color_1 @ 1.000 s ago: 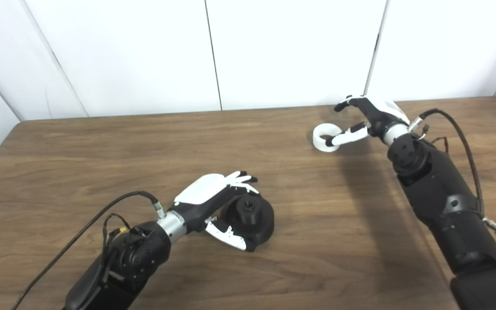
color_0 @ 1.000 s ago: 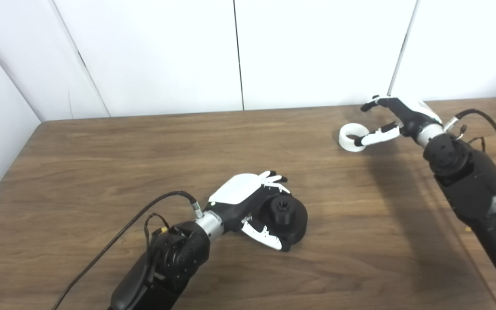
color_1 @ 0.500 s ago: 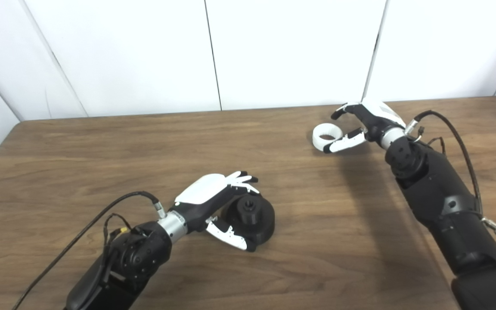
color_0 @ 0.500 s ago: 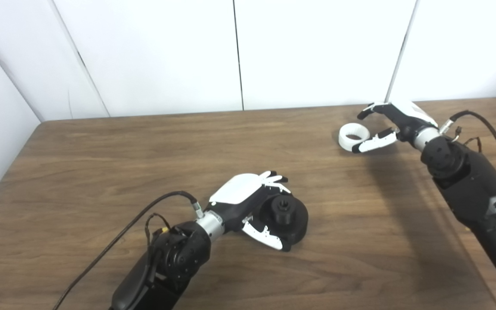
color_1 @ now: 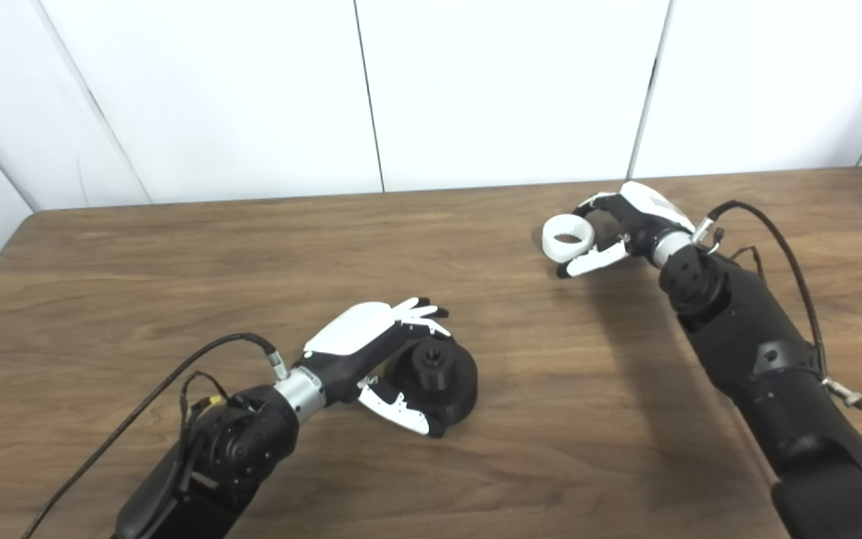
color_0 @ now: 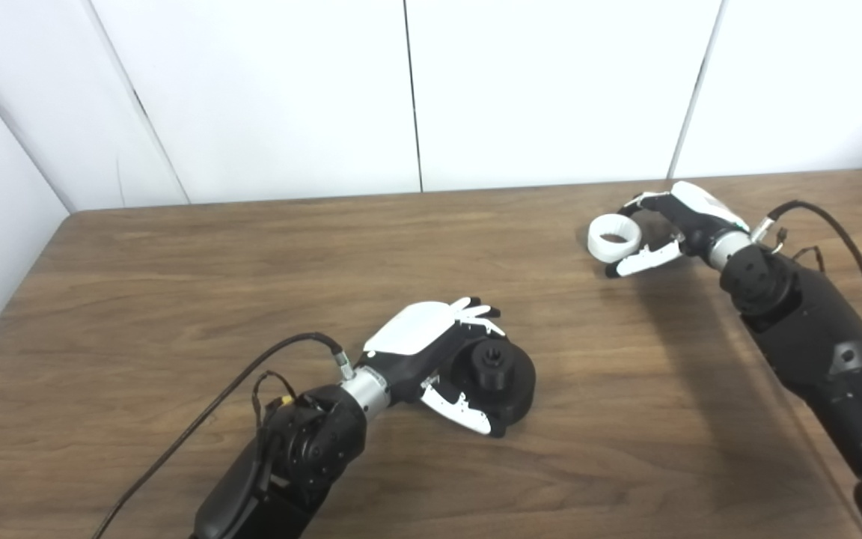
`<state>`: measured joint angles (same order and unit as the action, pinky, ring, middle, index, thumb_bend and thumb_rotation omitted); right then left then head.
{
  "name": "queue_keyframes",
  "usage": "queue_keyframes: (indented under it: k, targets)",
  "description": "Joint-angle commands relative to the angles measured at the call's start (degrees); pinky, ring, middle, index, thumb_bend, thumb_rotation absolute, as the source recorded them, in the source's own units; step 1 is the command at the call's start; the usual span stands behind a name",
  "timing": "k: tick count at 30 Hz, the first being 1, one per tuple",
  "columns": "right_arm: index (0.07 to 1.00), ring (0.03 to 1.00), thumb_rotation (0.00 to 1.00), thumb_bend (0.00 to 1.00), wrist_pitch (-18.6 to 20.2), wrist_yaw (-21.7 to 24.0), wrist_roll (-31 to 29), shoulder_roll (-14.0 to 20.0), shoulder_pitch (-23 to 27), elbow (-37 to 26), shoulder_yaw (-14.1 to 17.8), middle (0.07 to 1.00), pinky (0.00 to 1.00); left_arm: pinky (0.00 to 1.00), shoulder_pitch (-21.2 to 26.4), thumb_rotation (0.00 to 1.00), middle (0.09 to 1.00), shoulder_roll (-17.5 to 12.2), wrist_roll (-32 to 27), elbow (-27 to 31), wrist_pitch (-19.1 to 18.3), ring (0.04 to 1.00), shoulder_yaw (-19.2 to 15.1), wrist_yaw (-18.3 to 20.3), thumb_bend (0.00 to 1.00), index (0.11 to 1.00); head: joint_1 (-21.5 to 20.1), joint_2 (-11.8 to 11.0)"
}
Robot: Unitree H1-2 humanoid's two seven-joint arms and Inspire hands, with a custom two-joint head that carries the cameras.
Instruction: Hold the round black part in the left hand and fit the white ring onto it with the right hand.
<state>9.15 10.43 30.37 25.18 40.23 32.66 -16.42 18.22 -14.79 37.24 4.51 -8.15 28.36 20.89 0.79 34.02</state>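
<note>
On the wooden table [color_0: 176,284] the left hand [color_0: 431,352] lies low near the middle, curled around the round black part [color_0: 502,378]. Its fingers [color_0: 476,311] drape over the far edge of the part and its thumb [color_0: 461,408] presses in from the near side, so the part is gripped between them. The part is a squat black disc resting on the tabletop, with a smaller raised hub [color_0: 492,363] standing up from its top face. A black cable [color_0: 251,374] loops from the left wrist back over the table.

Far off toward the right rear of the table, the white ring [color_0: 614,236] lies flat on the wood, its hole facing up, well apart from the black part. The right hand [color_0: 670,228] reaches in beside it with its fingers spread: the upper fingers arch over the ring's far right edge and the thumb [color_0: 637,262] stretches out just in front of the ring's near edge. The ring sits in the gap between them, but I cannot tell whether either tip actually touches it; the hand is not closed on it.

Behind the table stand plain white wall panels [color_0: 551,90].
</note>
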Motion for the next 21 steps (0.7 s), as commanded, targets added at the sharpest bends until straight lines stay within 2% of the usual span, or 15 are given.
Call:
queue_keyframes:
  k: [1, 10, 21]
  targets:
    - [0.767, 0.996, 0.34, 0.87, -2.0, -1.1, 0.1, 0.7, 4.5, -0.2, 0.4, 0.934, 0.95, 0.89, -0.4, 0.35, 0.946, -0.2, 0.3, -1.5, 0.1, 1.0, 0.8, 1.4, 0.91, 0.697, 0.0, 0.1]
    - [0.766, 0.999, 0.34, 0.87, -3.3, -2.4, -0.1, 0.3, 5.6, 2.7, 0.5, 0.931, 0.97, 0.89, -0.2, 0.36, 0.946, 0.5, 0.5, -1.5, -0.1, 1.0, 1.0, 1.4, 0.91, 0.701, 0.1, 0.2]
    - [0.677, 0.955, 0.23, 0.81, -6.9, -8.2, -0.3, -0.7, 5.3, 4.2, 1.6, 0.882, 0.9, 0.88, -0.1, 0.34, 0.949, 0.4, 0.5, -1.4, -0.5, 1.0, 0.9, 1.9, 0.91, 0.7, 0.3, 0.3]
